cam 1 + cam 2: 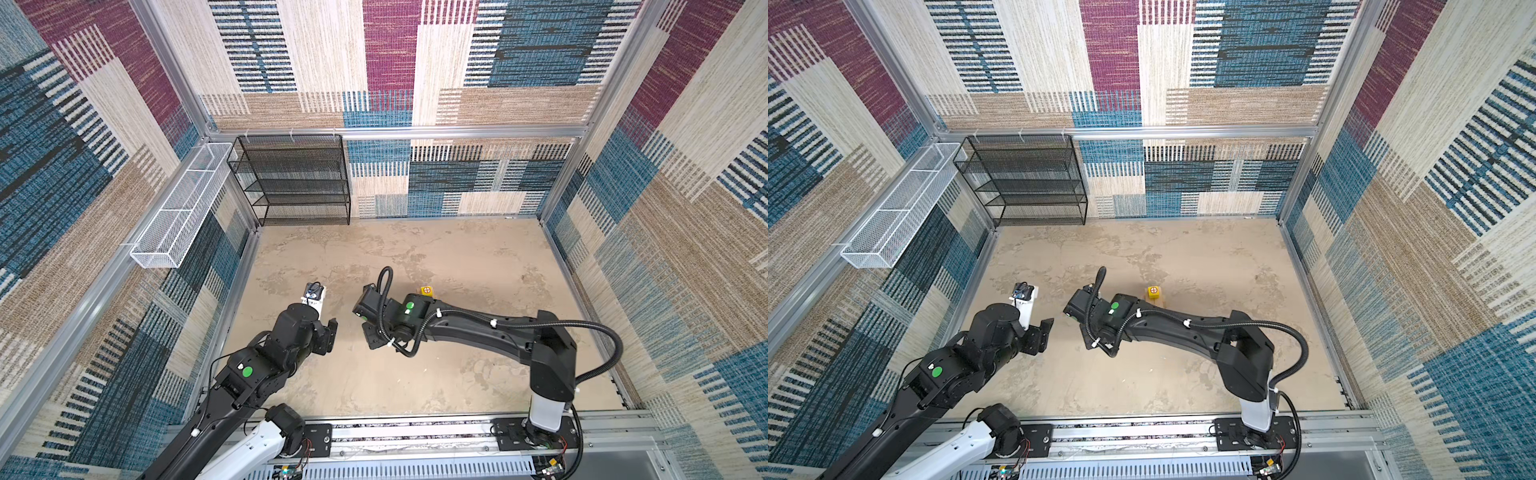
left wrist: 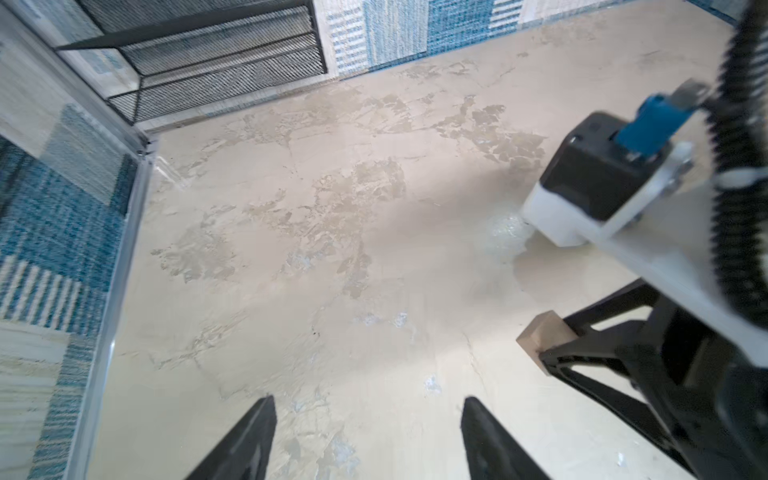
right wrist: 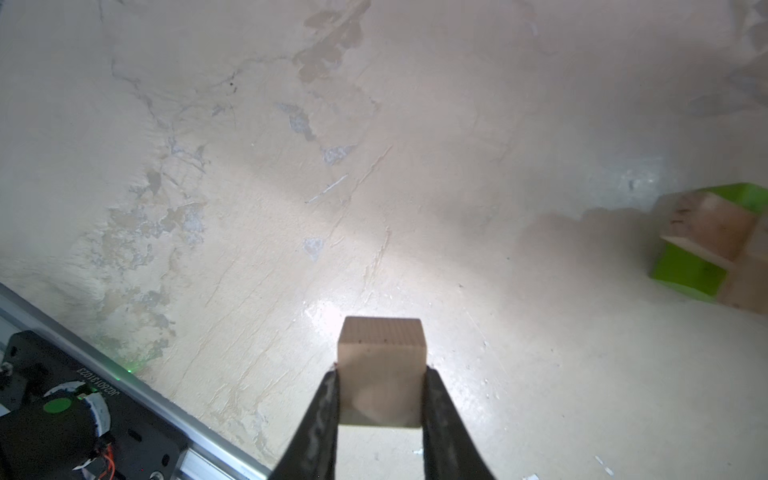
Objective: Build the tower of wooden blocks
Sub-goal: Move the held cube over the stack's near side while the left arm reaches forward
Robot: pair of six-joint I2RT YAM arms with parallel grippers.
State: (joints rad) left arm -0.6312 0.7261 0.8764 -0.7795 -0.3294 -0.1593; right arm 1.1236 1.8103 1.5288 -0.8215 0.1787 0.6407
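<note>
In the right wrist view, the right gripper (image 3: 381,372) clamps a tan wood block (image 3: 382,353) just above the table (image 3: 249,249). The wood block tower (image 3: 706,232), with its green block (image 3: 688,272), stands well off to one side of the gripper.

In the left wrist view, the left gripper (image 2: 368,401) is spread, with nothing between its fingers. The held block is near, off to one side.

In both top views, the red-marked yellow cube (image 1: 427,291) tops the tower just beyond the right gripper.

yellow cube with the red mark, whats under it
In a top view the yellow cube sits on a tan wood piece. The right arm covers the stack's lower part, so what lies further down cannot be seen.
</note>
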